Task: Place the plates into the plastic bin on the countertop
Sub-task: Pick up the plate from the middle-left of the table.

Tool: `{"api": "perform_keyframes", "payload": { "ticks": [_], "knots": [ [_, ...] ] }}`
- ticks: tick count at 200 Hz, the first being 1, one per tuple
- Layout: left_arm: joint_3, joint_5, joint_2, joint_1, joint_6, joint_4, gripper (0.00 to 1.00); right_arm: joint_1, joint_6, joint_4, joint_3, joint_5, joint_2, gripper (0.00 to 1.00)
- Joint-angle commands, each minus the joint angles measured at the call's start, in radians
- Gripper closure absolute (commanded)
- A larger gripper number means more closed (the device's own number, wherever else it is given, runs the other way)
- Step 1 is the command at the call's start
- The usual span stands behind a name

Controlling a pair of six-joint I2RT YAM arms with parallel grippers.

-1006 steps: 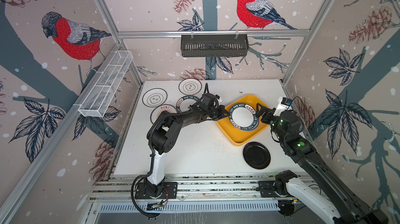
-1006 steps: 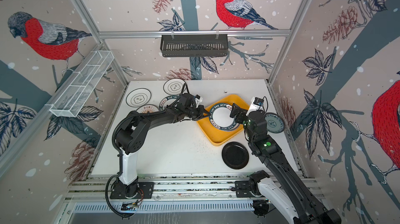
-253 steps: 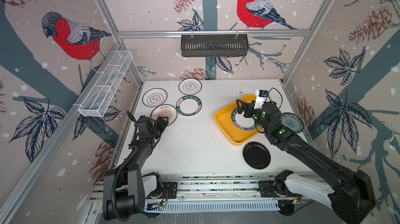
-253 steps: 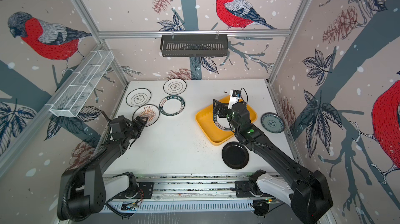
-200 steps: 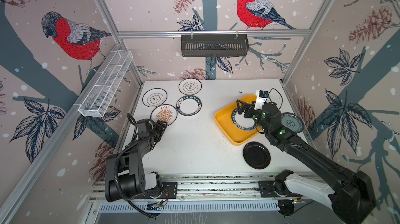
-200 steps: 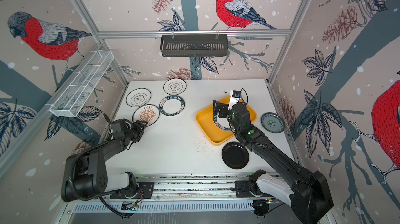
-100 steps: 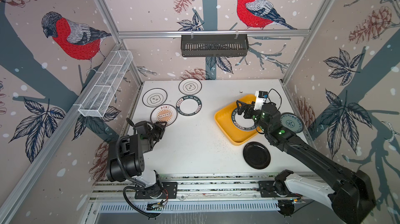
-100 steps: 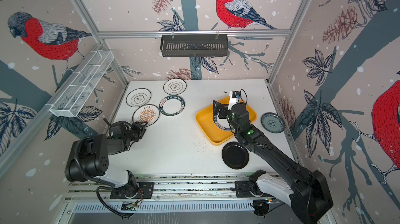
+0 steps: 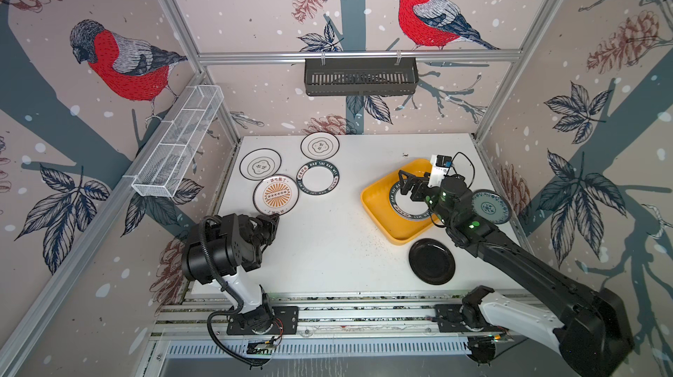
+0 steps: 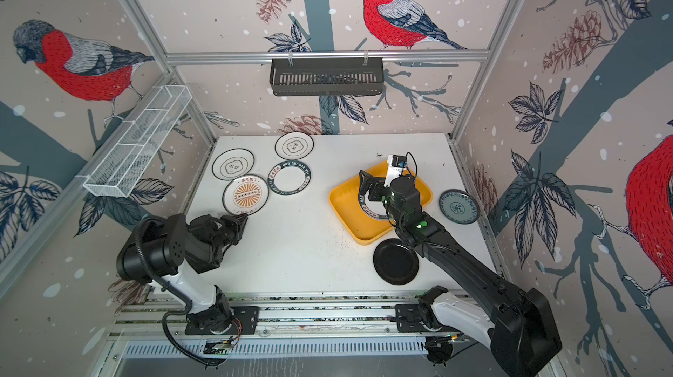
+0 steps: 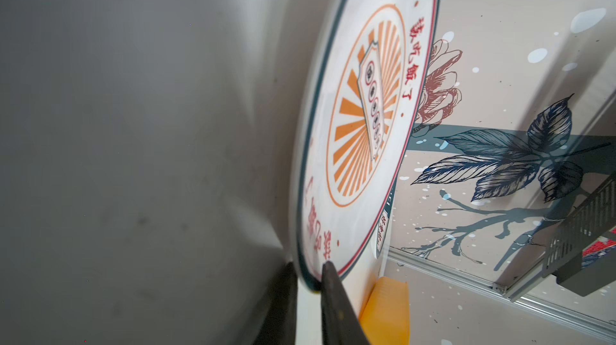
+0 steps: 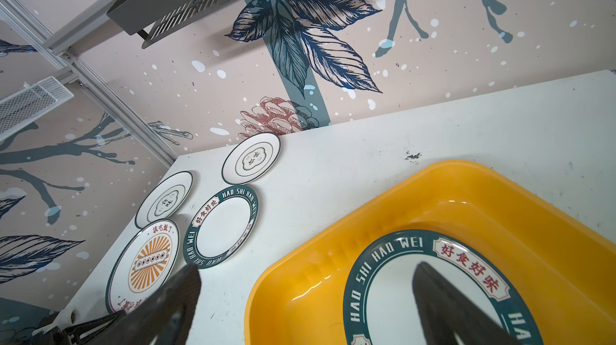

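ok so the left pincer (image 11: pixel 313 276) is clamped on the near rim of the sunburst plate (image 9: pixel 276 195). In the left wrist view there's one dark finger on each face of the edge with basically no gap. In both top views that plate looks like it's lying on the left part of the white surface (image 9: pixel 327 247). Honestly I can't tell if the pinched edge is lifted off it at all. The right pincer (image 9: pixel 407 186) is spread wide with nothing in it, hanging over the yellow bin (image 9: pixel 378 211), which sits at an angle on the right half of the surface. One lettered plate (image 12: pixel 393 250) lies flat inside the bin, right under those open fingers. Everything else is outside the bin. A twin lettered plate (image 9: pixel 318 179) is just beside the sunburst one, maybe touching. A flower-outline plate (image 9: pixel 260 164) sits further back by the left edge, and a second flower plate (image 9: pixel 319 146) is further back again. A blue-green plate (image 10: pixel 458 207) lies to the right of the bin near the surface's edge, partly hidden behind the right arm (image 9: pixel 510 258) in a top view. A black plate (image 9: pixel 431 260) lies just beside the bin's near corner, on the robot's side of it.
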Motion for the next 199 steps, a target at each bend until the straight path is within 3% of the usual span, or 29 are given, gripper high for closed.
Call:
{"api": "perform_keyframes", "payload": {
  "ticks": [1, 55, 92, 113, 153, 199],
  "knots": [
    [-0.041, -0.039, 0.043, 0.003, -0.099, 0.069, 0.89, 0.002, 0.005, 0.026, -0.005, 0.016, -0.012, 0.0],
    [-0.127, -0.025, 0.196, 0.003, -0.222, 0.413, 1.0, 0.002, -0.005, -0.006, -0.002, 0.042, -0.038, 0.0],
    [-0.151, 0.007, 0.386, 0.003, -0.323, 0.721, 1.0, 0.001, -0.008, -0.014, -0.003, 0.049, -0.049, 0.0],
    [-0.157, 0.015, 0.425, 0.001, -0.308, 0.723, 1.0, 0.001, -0.01, -0.016, -0.003, 0.051, -0.049, 0.0],
    [-0.182, 0.011, 0.367, 0.001, -0.275, 0.721, 1.0, 0.002, -0.01, -0.021, -0.001, 0.049, -0.043, 0.0],
    [-0.168, 0.027, 0.185, -0.01, -0.223, 0.604, 1.0, 0.002, -0.011, -0.02, 0.009, 0.046, -0.034, 0.0]
  ]
}}
